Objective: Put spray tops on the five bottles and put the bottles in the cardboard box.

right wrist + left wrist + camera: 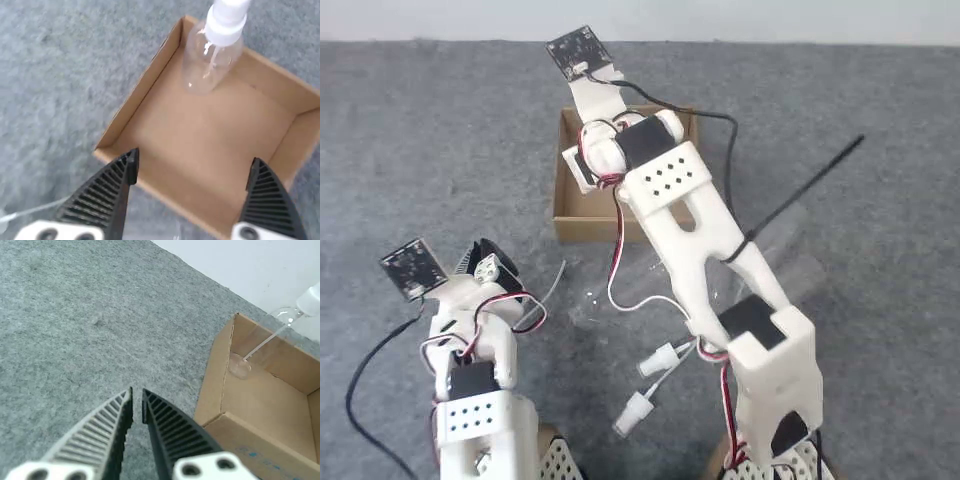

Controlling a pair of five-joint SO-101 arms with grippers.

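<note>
Right gripper (195, 159) gapes above the brown cardboard box (148, 95) holding a clear plastic spray-topped bottle (207, 65), likely light and slick, best gripped mid-body; left gripper (137, 394) clenched empty.

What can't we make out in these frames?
- High view: cardboard box interior mostly hidden by the right arm; contents unreadable there.
- High view: loose clear bottles too faint, partly behind that arm; count unclear.
- Right wrist view: spray top of the boxed bottle cut by the frame edge; nozzle unseen.
- Left wrist view: boxed bottle cut by the frame edge.
</note>
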